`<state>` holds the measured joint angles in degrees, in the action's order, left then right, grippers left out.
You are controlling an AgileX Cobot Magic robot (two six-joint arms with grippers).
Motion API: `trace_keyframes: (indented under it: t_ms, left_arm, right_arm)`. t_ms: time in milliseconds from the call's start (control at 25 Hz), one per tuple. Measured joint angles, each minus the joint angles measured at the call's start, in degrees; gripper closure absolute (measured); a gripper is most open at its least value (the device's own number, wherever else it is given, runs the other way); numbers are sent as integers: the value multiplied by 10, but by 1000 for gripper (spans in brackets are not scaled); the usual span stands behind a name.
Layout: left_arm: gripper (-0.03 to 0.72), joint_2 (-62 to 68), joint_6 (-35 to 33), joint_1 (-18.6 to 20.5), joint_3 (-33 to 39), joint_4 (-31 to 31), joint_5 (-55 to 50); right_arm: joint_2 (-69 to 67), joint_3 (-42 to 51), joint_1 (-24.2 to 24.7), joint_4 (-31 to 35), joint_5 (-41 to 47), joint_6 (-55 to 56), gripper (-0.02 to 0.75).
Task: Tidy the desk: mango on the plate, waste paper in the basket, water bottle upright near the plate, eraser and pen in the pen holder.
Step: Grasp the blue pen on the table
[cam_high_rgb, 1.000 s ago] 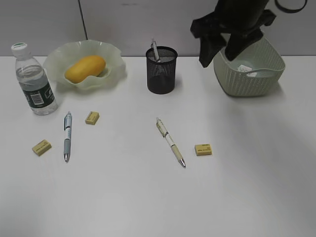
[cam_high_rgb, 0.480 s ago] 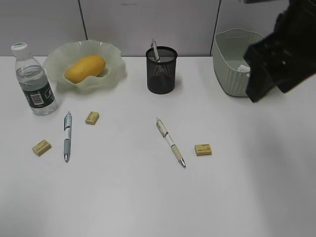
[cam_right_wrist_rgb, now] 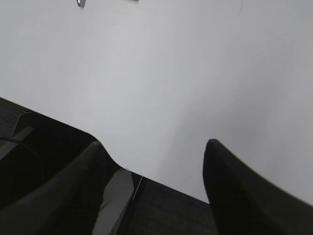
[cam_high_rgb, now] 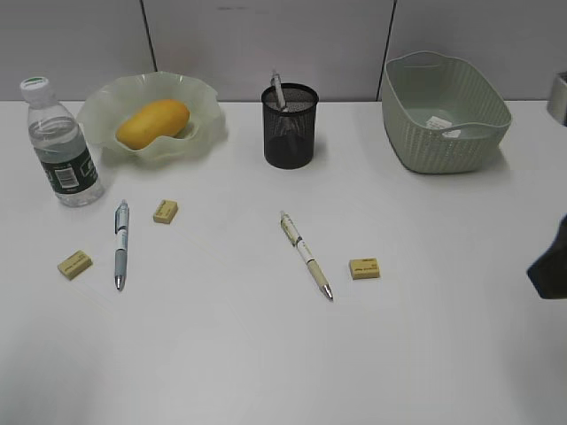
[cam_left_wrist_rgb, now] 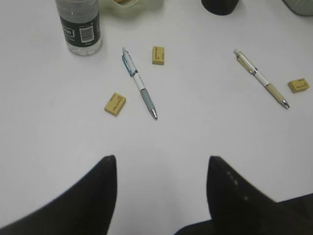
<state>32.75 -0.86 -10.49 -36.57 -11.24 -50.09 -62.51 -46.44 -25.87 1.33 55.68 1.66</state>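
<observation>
Lying loose on the counter (cam_high_rgb: 266,354) are three erasers (cam_high_rgb: 165,211) and two pens (cam_high_rgb: 306,254), with a third pen (cam_high_rgb: 278,89) standing in the holder (cam_high_rgb: 290,126). One mango (cam_high_rgb: 153,123) sits on the plate (cam_high_rgb: 204,102), one bottle (cam_high_rgb: 60,146) stands upright beside it, and the paper (cam_high_rgb: 440,123) lies in the basket (cam_high_rgb: 443,146) (only the exterior view shows all of these). Both wrist views show their tools, left (cam_left_wrist_rgb: 161,164) and right (cam_right_wrist_rgb: 154,149), gaping and empty.
</observation>
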Motion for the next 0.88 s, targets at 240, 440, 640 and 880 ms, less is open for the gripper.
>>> trace_keyframes:
  t_ms: [240,440,640,880]
  left_arm:
    - [243,107,0,0,0,-10,47]
    - [243,240,0,0,-11,-42,70]
    - [243,351,0,0,-62,-55,75]
    - [243,458,0,0,-124,-57,95]
  right_arm:
    - [134,75,0,-7,-18,0,239]
    - [247,112,0,-8,-18,0,239]
    - [341,132,0,-8,-3,1,239]
    - [395,135,0,-8,29,4,239]
